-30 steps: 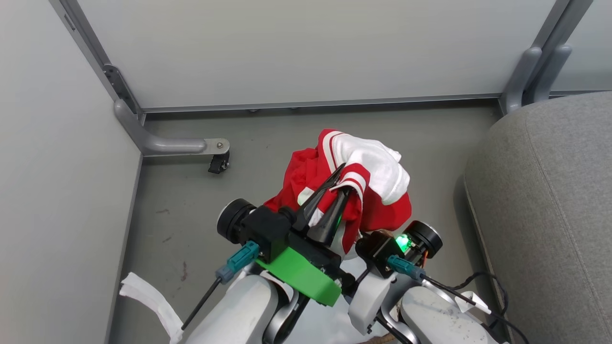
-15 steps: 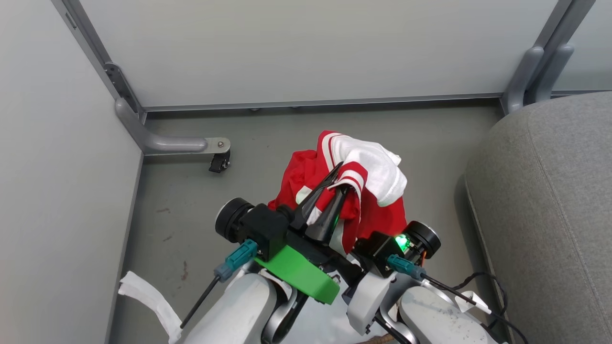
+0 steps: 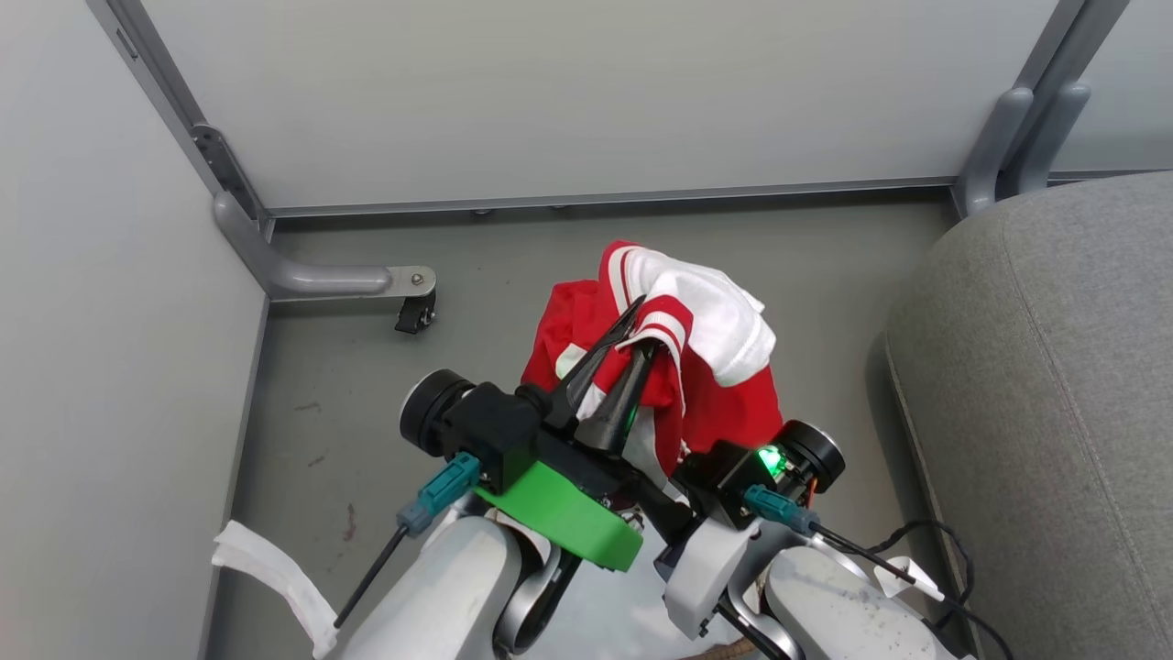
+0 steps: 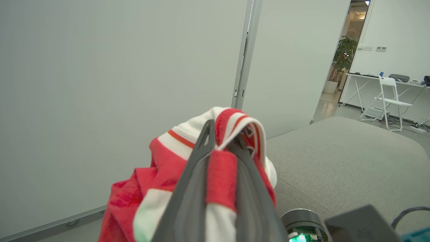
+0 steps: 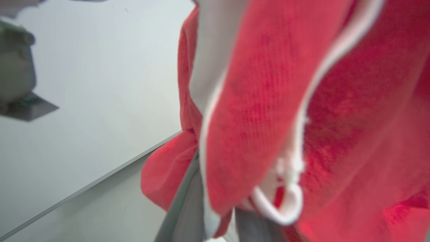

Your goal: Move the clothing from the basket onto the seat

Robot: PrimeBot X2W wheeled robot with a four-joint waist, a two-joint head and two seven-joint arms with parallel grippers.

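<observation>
The clothing [image 3: 696,321], a red and white jersey bundle with striped trim, hangs in the air above the grey floor. My left gripper [image 3: 646,323] is shut on its striped edge, with the cloth pinched between the dark fingers [image 4: 188,188]. My right gripper [image 5: 215,208] is under the bundle with red cloth [image 5: 262,111] between its fingers, shut on it; its wrist [image 3: 770,463] shows below the bundle. The seat [image 3: 1054,385], a large grey cushion, lies to the right, apart from the bundle. The basket is almost hidden under my arms; a sliver of brown rim [image 3: 729,652] shows.
Pale partition walls close off the far side and the left. A metal foot with a caster [image 3: 412,316] juts onto the floor at the left. A white strip [image 3: 266,573] lies at the lower left. Black cables [image 3: 916,541] trail beside my right arm.
The head view has shifted slightly. My left arm and the clothing bundle sit a little higher and further left in it; the left grip looks unchanged.
</observation>
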